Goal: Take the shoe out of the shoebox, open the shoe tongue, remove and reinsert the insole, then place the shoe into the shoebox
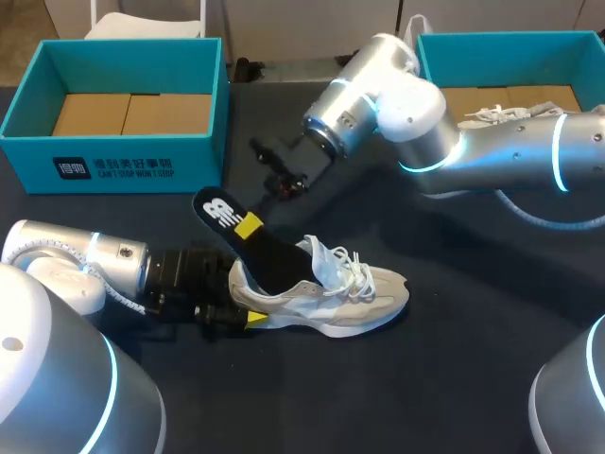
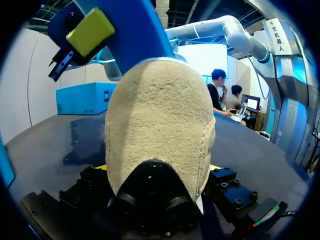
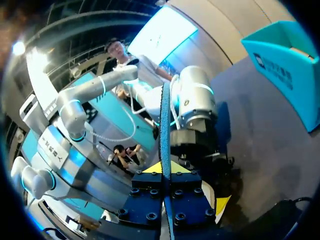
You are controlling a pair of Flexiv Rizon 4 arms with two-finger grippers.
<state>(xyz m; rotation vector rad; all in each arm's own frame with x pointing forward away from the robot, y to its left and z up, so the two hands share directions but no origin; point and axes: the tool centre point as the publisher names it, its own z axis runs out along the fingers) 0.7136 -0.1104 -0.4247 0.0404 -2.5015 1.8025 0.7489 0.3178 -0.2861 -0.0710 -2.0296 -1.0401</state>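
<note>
Shoe on bench, lower centre of frame, heel clamped in left hand. Right hand pinches insole, half inside shoe. Insole step; pulling or reinserting unclear. Next: slide along shoe's length, heel braced.

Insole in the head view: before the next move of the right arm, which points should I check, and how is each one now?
1. Right gripper shut on the insole: ok.
2. Left gripper shut on the shoe at its heel: ok.
3. Shoe upright on the table: ok.
4. Insole fully inside the shoe: not ok; only its lower end is in, the rest sticks out.
5. Tongue clear of the insole: cannot tell.
</note>
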